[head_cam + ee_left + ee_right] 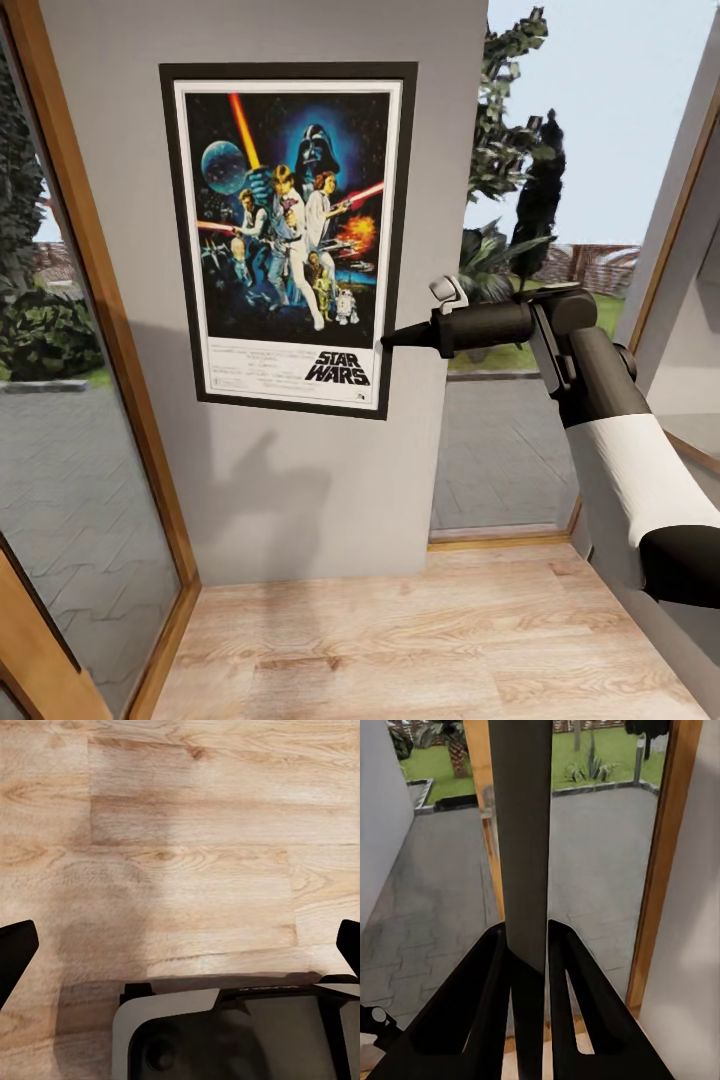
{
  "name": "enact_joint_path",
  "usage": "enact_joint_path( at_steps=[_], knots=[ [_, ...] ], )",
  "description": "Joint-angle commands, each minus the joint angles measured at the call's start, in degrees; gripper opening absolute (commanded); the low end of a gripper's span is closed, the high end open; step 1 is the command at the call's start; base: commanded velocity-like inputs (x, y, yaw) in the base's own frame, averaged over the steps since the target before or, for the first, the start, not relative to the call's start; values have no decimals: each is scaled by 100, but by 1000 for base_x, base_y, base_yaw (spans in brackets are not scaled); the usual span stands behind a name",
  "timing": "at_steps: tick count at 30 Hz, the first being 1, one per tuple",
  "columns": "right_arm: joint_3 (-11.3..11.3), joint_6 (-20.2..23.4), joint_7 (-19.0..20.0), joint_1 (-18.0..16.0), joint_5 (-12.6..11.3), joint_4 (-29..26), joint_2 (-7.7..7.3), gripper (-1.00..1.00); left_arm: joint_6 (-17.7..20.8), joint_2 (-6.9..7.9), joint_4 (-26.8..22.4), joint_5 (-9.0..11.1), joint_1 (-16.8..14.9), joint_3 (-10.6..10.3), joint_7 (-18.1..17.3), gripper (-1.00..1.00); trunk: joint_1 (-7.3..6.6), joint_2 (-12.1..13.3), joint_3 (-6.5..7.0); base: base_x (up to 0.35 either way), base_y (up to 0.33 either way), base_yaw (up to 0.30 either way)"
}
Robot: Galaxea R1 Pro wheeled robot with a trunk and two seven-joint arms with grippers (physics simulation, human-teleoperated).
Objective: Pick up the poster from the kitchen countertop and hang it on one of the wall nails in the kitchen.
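The poster (290, 230), a black-framed Star Wars picture, is held in the air in front of the pale grey wall (300, 480) between two tall windows. My right gripper (386, 340) reaches in from the right and is shut on the frame's lower right edge. In the right wrist view the poster (521, 832) runs edge-on as a dark strip between the two black fingers (487, 975) of the right gripper (525, 937). My left gripper (181, 943) hangs open over the wooden floor, its fingertips (15, 949) far apart. The wall nail is hidden and the kitchen countertop is out of view.
Wood-framed glass panes (80, 430) stand at both sides of the wall strip, with paving and garden plants outside. Plank floor (420, 650) lies below. The robot's base (225, 1035) is under the left gripper.
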Motion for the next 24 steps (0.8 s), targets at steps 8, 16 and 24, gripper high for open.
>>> enact_joint_path(
  at_steps=[8,16,24],
  knots=[
    [7,73,16,-2,-22,-8,-4,-100,-6,-3,-5,-6,2,24,-31,100,2,-3,-1,0,0,0],
    [9,73,11,-1,-3,-9,-4,-100,-6,-3,-5,-6,2,25,-31,100,2,-3,-1,43,0,0],
    [9,73,13,-2,-1,-9,-4,-100,-6,14,-5,-6,2,25,-31,100,2,-3,-1,234,0,0]
  ],
)
